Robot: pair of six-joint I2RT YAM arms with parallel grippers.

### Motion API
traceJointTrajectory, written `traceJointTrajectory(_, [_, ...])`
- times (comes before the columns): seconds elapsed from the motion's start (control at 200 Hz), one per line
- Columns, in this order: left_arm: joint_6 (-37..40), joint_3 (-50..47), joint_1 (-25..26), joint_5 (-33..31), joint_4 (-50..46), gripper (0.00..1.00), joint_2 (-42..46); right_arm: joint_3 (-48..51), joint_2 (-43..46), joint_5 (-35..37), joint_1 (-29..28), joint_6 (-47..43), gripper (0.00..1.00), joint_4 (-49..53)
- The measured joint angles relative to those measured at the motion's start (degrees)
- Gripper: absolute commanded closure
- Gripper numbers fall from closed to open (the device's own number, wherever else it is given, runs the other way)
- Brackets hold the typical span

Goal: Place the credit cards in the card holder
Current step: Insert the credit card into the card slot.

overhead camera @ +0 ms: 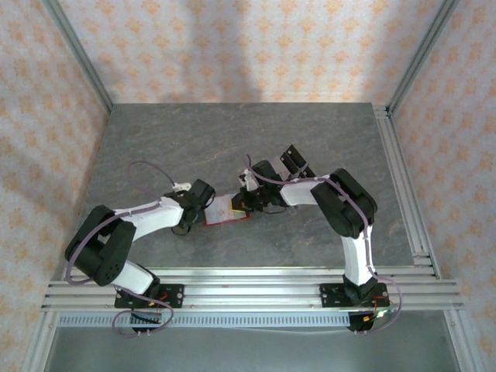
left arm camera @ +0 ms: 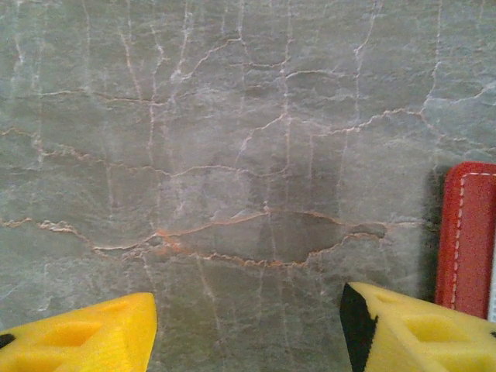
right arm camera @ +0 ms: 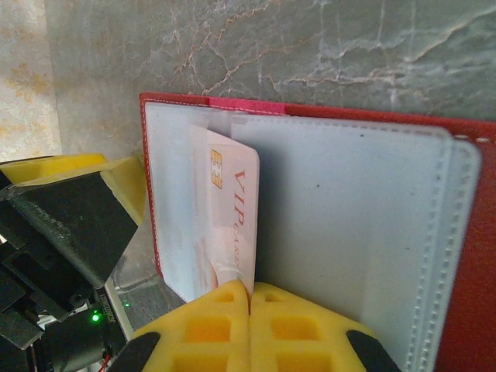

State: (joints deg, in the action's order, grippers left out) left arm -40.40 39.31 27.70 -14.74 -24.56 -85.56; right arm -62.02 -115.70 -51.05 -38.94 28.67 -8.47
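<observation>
Card holder (overhead camera: 226,211): a red wallet, seen lying open on the grey marbled table (overhead camera: 155,147) near its middle, between the two wrists. In the right wrist view its pale inside is turned toward the camera, framed by a red rim with white stitching.

Credit card (right arm camera: 232,209): pale, with a gold chip and red "VIP" script. It is seen within the holder's outline, between a narrow pale panel on the left and a wider pale panel on the right. Whether it is seated inside a pocket cannot be told.

Right gripper (right arm camera: 249,298): the yellow fingers are pressed together and clamped on the card's near edge.

Left gripper (left arm camera: 248,310): the yellow fingers are held well apart, with only bare table between them. The gripper is held low over the surface. The holder's red stitched edge is seen just beside the right-hand finger in that view. Whether they touch cannot be told.

Stand (overhead camera: 294,161): a small stand with black strips is noted on the table just beyond the right wrist.
</observation>
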Motion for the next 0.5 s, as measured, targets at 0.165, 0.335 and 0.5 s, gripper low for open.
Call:
traceJointTrajectory(0.165, [-0.02,0.0,0.04,0.39,0.39,0.35,-0.13,-1.44,-0.79,0.0,-0.68,-0.04,1.0,0.94])
traceJointTrajectory(0.335, [-0.04,0.0,0.55,0.28,1.16,0.35,-0.87,-3.06,-1.49,0.02,-1.33,-0.48,1.0,2.29])
traceJointTrajectory(0.5, [-0.04,0.0,0.9,-0.17,1.38,0.36,-1.03,-4.66,-2.08,0.02,-1.6,-1.38,0.97,4.46])
